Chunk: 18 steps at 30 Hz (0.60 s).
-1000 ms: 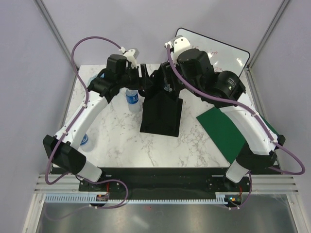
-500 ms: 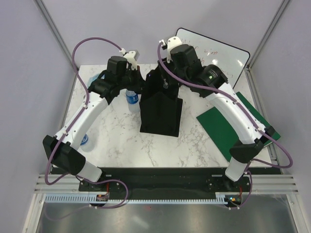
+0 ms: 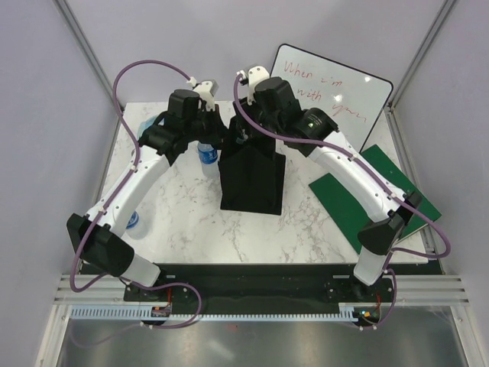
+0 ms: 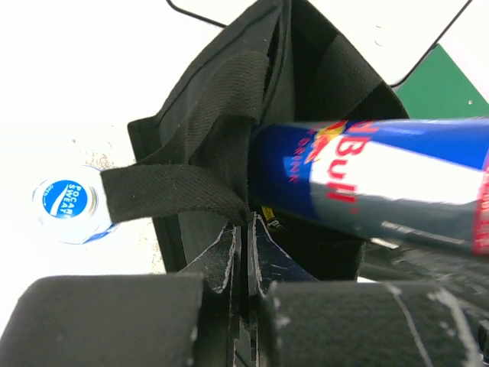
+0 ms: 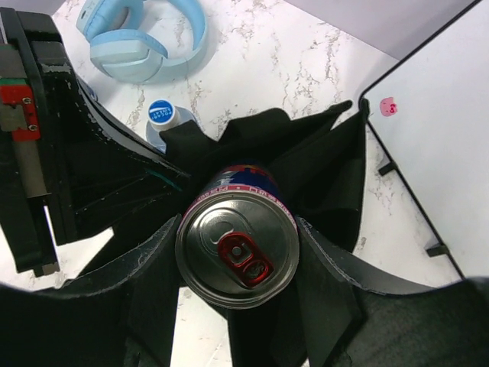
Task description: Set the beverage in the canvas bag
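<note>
Marble surface (image 3: 176, 222): canvas bag (image 3: 252, 180) stood upright mid-surface, mouth held open. Bag rim beside handle strap pinched by left gripper (image 4: 246, 229), fingers pressed together. Beverage can (image 4: 367, 183) clamped by right gripper (image 5: 238, 264), tilted, lower end within bag mouth. Bottle (image 3: 207, 153) seen just beside bag.

Can (image 4: 382, 183) (Red Bull) at canvas bag (image 4: 206, 99) mouth
</note>
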Each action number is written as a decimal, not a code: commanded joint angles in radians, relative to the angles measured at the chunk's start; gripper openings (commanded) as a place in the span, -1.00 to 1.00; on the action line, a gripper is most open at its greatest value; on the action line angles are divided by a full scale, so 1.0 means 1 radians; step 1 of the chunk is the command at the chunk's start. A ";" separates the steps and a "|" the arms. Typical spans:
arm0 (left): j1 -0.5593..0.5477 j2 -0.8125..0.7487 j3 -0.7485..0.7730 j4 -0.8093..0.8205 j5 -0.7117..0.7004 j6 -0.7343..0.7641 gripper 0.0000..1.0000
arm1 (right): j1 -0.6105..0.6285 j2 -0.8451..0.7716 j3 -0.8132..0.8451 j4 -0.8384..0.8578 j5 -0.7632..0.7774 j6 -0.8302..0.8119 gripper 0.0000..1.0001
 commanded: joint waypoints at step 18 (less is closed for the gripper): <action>-0.002 -0.056 -0.009 0.017 -0.021 -0.059 -0.95 | 0.002 -0.043 -0.025 0.023 -0.052 0.023 -1.00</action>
